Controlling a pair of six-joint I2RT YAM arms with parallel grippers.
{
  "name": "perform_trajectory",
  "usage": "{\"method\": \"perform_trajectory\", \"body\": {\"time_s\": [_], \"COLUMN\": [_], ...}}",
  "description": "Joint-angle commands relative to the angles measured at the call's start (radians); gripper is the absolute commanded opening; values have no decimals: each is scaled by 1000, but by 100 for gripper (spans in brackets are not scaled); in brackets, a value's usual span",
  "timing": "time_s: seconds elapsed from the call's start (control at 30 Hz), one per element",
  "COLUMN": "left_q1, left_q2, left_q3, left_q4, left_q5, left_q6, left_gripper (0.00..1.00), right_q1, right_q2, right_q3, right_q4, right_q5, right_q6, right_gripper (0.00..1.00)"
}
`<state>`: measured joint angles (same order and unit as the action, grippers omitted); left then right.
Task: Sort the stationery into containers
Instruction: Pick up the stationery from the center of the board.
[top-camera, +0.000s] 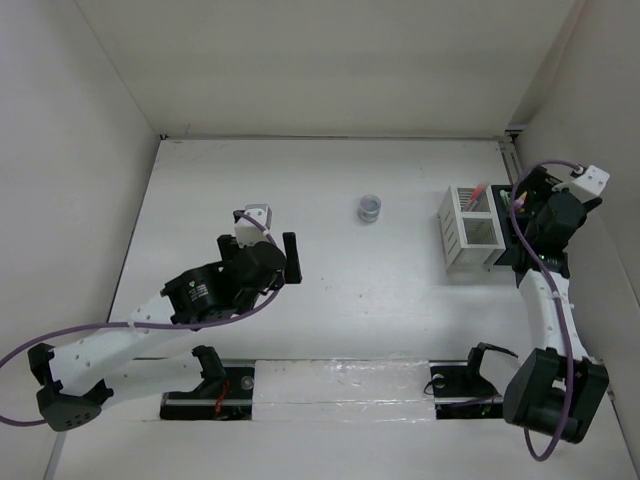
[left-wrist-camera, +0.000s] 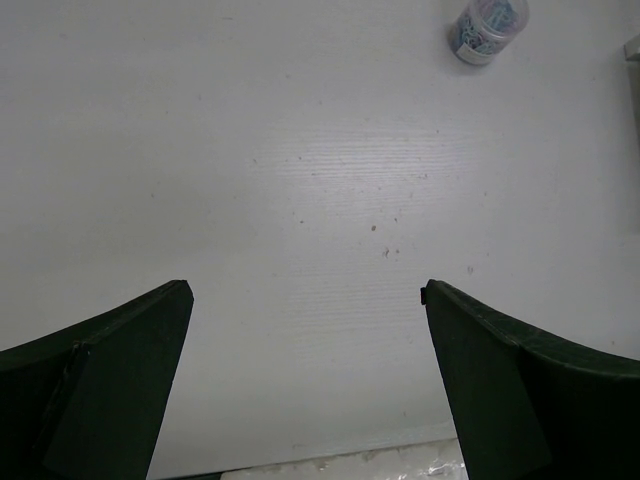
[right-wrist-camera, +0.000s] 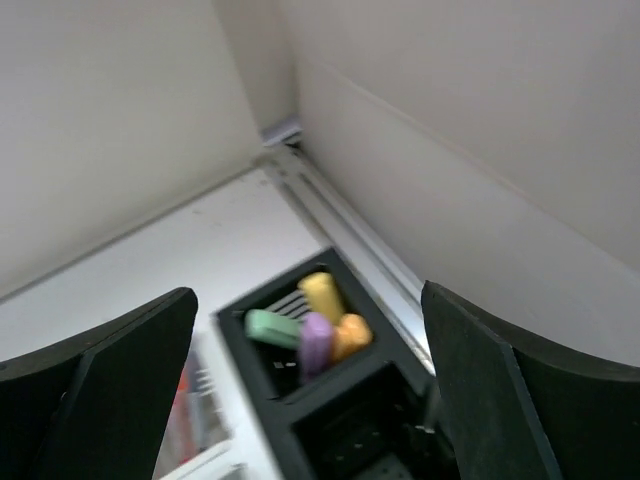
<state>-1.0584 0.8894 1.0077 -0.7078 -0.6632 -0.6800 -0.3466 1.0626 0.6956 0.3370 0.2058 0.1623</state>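
Right wrist view: the right end effector (right-wrist-camera: 308, 292) gapes empty over the black box (right-wrist-camera: 335, 398), four highlighters (right-wrist-camera: 318, 340) inside, at the table's (top-camera: 330, 300) far right corner. The left end effector (left-wrist-camera: 305, 290) gapes too; clear jar of paper clips mid-table.

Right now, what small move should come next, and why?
Probably the right gripper should move in to grasp something in the black box: highlighters lie there, and the right gripper hangs open above the black box.
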Motion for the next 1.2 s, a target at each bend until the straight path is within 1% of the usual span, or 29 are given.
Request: {"method": "perform_trajectory", "body": {"time_s": [0.0,0.07,0.1,0.13,0.17,0.2,0.3,0.33,0.4,0.43,0.53,0.57,0.63,0.67,0.7,0.73,0.77,0.8,0.83,0.9,0.93,0.97,1.0,1.03,1.07,1.13,1.17], "left_q1": [1,1,1,1,1,1,1,1,20,31,40,40,40,40,66,92,125,164,208,228,244,244,253,253,253,253,253], "left_q2": [20,34,34,60,69,78,115,124,147,157,198,216,305,342,423,463,502,534,583,623,679,715,752,790,860,925,983], "left_q3": [6,6,6,15,25,25,74,87,133,150,193,204,261,281,325,348,367,379,379,390,431,459,492,524,586,644,698], "left_q4": [-5,-5,-5,-15,-15,-15,-42,-42,-24,-24,63,83,107,123,136,160,181,206,261,315,330,330,330,320,306,294,285], "left_q5": [-38,-38,-38,-47,-47,-47,-58,-58,-26,-26,11,11,-4,-15,-15,17,128,186,218,243,261,272,283,272,272,272,272], "left_q6": [-18,-18,-18,-18,-18,-29,-62,-72,-84,-96,-96,-96,-107,-107,-107,-96,-66,-55,-55,-12,-1,8,20,31,49,50,63], "left_gripper": [100,100,100,100,100,100,100,100,100,100,100,100,100,100,100,100,100,100,100,100,100,100,100,100,100,100,100], "right_q1": [86,138,194,224,256,315,395,440,481,521,601,673,754,828,868,912,958,1027,1049,1095,1109,1123,1135,1156,1157,1179,1180], "right_q2": [-75,-95,-105,-128,-141,-154,-213,-225,-245,-245,-245,-245,-195,-172,-150,-133,-133,-150,-208,-269,-292,-315,-316,-316,-316,-325,-334], "right_q3": [109,142,171,183,195,205,226,237,251,260,269,269,269,281,306,317,317,317,303,274,274,274,284,303,303,314,314], "right_q4": [-19,-103,-133,-165,-229,-265,-395,-430,-499,-556,-607,-607,-607,-642,-664,-693,-705,-705,-705,-641,-641,-653,-700,-723,-742,-774,-786], "right_q5": [-42,-19,-19,-8,4,32,111,127,141,141,158,179,242,294,322,369,423,488,489,414,414,414,431,467,468,455,455], "right_q6": [3,3,3,3,-6,-6,6,16,43,55,56,56,42,33,32,72,81,94,104,105,105,105,105,105,105,94,94], "right_gripper": [100,100,100,100,100,100,100,100,100,100,100,100,100,100,100,100,100,100,100,100,100,100,100,100,100,100,100]}}
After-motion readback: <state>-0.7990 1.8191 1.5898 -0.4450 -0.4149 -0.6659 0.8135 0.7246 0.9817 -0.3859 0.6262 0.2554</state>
